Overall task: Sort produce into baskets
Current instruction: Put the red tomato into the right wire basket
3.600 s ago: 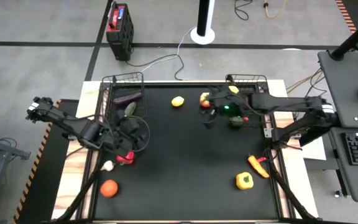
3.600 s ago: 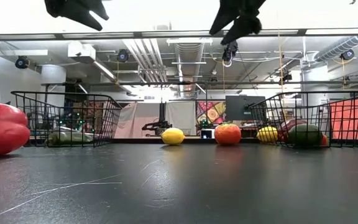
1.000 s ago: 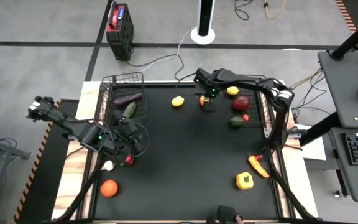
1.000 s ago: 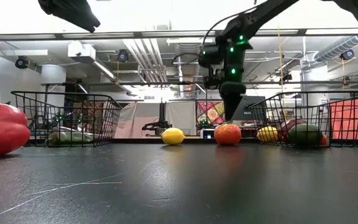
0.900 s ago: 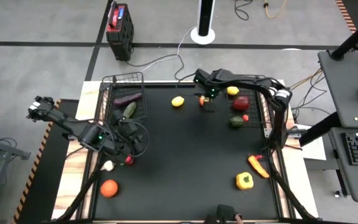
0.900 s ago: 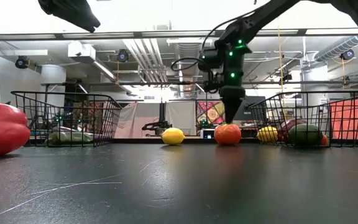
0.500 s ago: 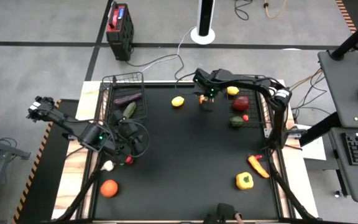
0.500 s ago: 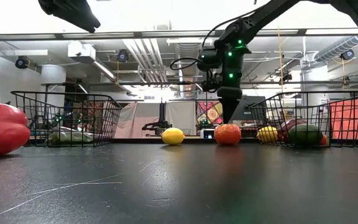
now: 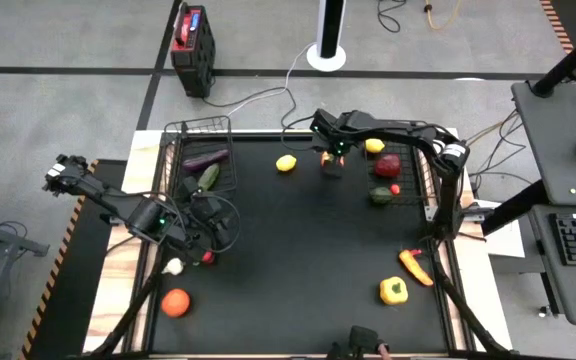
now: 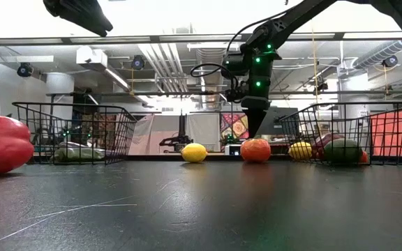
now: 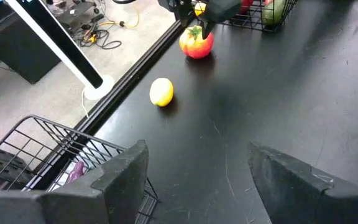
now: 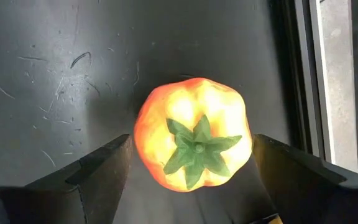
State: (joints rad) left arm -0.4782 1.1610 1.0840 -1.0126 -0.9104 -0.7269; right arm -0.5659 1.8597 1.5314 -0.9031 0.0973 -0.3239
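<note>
Produce on black table (image 9: 298,260), left to right: orange tomato (image 9: 175,302) and white garlic (image 9: 173,266) near left; left gripper (image 9: 208,238) above them, fingers parted, empty. Left basket (image 9: 196,127), far left, holds eggplant (image 9: 204,157) and cucumber (image 9: 209,176). Lemon (image 9: 286,163) far centre. Right gripper (image 9: 332,162), fingers spread, straddles red-orange tomato (image 12: 193,141) without closing. Right basket (image 9: 404,198) holds several pieces. Yellow pepper (image 9: 393,291) near right.
</note>
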